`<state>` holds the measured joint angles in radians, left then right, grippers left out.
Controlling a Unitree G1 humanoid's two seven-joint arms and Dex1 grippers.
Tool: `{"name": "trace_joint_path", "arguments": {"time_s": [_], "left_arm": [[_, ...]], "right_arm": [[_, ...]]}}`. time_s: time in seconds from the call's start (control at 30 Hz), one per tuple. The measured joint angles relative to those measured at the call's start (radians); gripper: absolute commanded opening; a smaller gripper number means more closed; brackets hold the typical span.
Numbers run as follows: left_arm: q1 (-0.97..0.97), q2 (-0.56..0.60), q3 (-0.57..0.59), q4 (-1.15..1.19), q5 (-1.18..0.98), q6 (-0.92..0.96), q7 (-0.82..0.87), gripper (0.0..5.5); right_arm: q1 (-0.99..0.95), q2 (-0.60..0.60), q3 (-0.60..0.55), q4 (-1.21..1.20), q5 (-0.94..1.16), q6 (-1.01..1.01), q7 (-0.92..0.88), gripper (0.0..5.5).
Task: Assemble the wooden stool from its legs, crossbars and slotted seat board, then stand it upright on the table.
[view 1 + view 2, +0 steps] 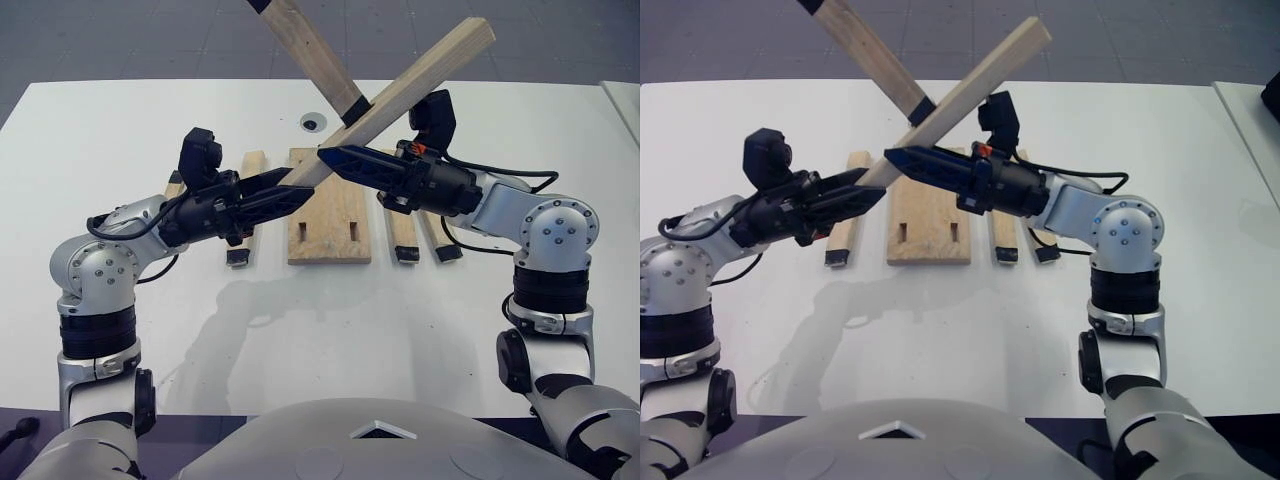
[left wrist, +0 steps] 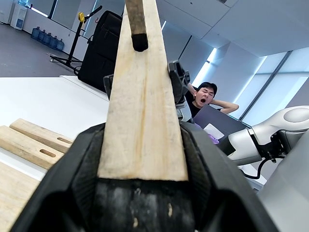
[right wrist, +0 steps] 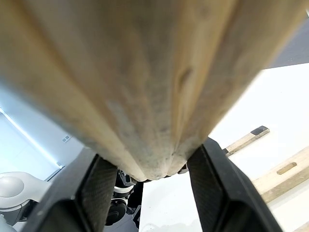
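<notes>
A leg and a crossbar: in the air, already joined.
Left gripper (image 1: 300, 190): closed on the black-tipped leg (image 1: 430, 65), slanting far-right.
Right gripper (image 1: 340, 160): closed on the black-tipped leg (image 1: 310, 45), slanting far-right.
Arms: elbows out, forearms angled inward.
Seat board (image 1: 330, 225): flat on the table (image 1: 120, 130) beneath, slots up.

Stereo head pair looking down over one table (image 1: 420, 330), wrist cameras tight against the leg held by both grippers (image 3: 135, 72)

From where I stood, no writing or number could be read on the long pale wooden leg (image 1: 430, 72) or the black-capped wooden crossbar (image 1: 305, 45). The slotted wooden seat board (image 1: 329, 225) bore none either.
</notes>
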<state>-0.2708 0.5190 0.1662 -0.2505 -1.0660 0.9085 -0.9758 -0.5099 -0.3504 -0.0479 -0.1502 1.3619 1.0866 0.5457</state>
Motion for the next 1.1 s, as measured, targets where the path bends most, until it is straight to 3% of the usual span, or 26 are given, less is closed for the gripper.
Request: {"name": "trace_joint_path", "arguments": {"time_s": [0.13, 0.17, 0.53, 0.83, 0.97, 1.1], "left_arm": [[0.001, 0.0, -0.002, 0.0, 0.001, -0.003, -0.001, 2.04], [0.002, 0.0, -0.003, 0.0, 0.001, -0.005, -0.003, 2.4], [0.039, 0.02, -0.026, 0.031, 0.088, -0.105, -0.06, 4.09], [0.131, 0.107, 0.059, 0.087, 0.182, -0.204, -0.078, 5.39], [0.147, 0.106, -0.011, 0.093, 0.37, -0.325, 0.006, 5.4], [0.112, 0.029, -0.18, 0.132, 0.693, -0.455, 0.257, 5.4]], "right_arm": [[0.0, 0.0, 0.0, -0.001, -0.01, -0.003, 0.011, 2.09], [0.0, 0.0, 0.0, -0.005, -0.015, -0.004, 0.013, 2.09], [-0.002, -0.019, -0.042, -0.027, -0.032, -0.022, 0.045, 2.09], [-0.011, -0.132, -0.127, -0.005, -0.095, -0.048, 0.1, 2.09], [-0.007, -0.197, -0.136, 0.004, -0.186, -0.087, 0.161, 2.09], [0.023, -0.218, -0.131, 0.003, -0.268, -0.121, 0.193, 2.09]]}}
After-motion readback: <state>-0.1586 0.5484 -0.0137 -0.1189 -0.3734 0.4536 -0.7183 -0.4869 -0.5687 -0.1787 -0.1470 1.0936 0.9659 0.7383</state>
